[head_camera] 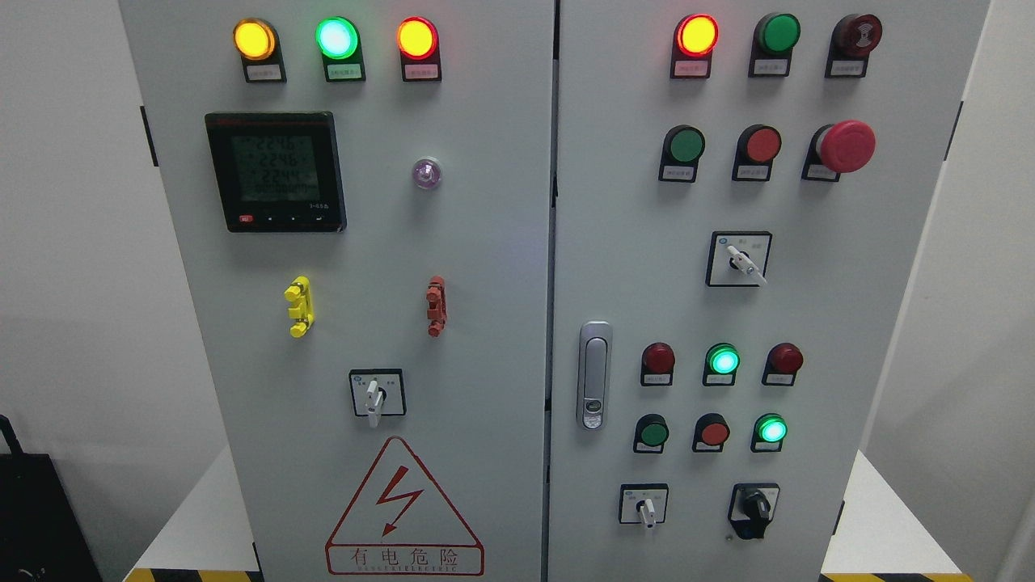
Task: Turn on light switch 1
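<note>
A grey control cabinet (485,323) awaits; neither robot hand is in view. Which selector is switch 1 is unclear, perhaps the small, stiff white-levered knob (373,398) at seven o'clock, best pinched by its lever.

Setting: industrial or electrical test area. Evidence: grey two-door control cabinet (485,323) carrying lit indicator lamps (336,37), digital power meter (276,171), red emergency-stop button (846,146), rotary selector switches (737,259), high-voltage warning triangle (403,509). Hazard-striped floor tape (194,575) at base.
</note>
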Robot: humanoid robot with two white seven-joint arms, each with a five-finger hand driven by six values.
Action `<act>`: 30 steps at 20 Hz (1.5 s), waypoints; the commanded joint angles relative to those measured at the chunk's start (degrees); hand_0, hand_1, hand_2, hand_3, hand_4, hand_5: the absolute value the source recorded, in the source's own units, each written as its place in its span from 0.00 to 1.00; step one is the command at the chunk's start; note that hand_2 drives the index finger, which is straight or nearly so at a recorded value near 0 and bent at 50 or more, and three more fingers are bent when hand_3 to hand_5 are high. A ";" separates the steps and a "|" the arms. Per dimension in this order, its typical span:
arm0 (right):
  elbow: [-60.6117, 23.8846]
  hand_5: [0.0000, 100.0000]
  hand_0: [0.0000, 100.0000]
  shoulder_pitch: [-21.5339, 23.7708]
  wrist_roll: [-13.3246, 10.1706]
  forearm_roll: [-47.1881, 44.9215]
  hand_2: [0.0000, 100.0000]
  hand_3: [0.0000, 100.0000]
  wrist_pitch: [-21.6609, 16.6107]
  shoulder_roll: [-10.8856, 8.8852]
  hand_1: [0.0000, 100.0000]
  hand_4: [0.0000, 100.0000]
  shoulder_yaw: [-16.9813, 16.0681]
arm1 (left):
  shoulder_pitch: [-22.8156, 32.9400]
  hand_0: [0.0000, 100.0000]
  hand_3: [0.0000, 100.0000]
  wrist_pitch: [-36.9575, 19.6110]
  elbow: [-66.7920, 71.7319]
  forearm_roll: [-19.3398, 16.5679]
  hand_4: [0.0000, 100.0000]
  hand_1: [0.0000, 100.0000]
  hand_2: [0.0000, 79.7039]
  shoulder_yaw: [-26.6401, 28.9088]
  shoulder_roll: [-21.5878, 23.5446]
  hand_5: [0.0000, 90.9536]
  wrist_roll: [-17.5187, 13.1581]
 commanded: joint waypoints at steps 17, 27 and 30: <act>0.00 0.00 0.00 0.00 -0.04 0.00 0.00 0.00 0.01 -0.07 0.00 0.00 0.02 | 9.79 0.20 0.00 0.02 -21.16 -1.48 0.05 0.00 0.00 0.84 0.72 0.00 0.60; 0.00 0.00 0.00 0.00 -0.04 0.00 0.00 0.00 0.01 0.02 0.00 0.00 0.02 | 12.44 0.23 0.09 -0.25 -39.82 -9.32 0.15 0.02 0.00 8.66 0.28 0.00 0.42; 0.00 0.00 0.00 0.00 -0.04 0.00 0.00 0.00 0.01 -0.07 0.00 0.00 -0.07 | 11.56 0.24 0.10 -0.42 -40.86 -9.23 0.15 0.02 0.00 8.22 0.02 0.00 0.25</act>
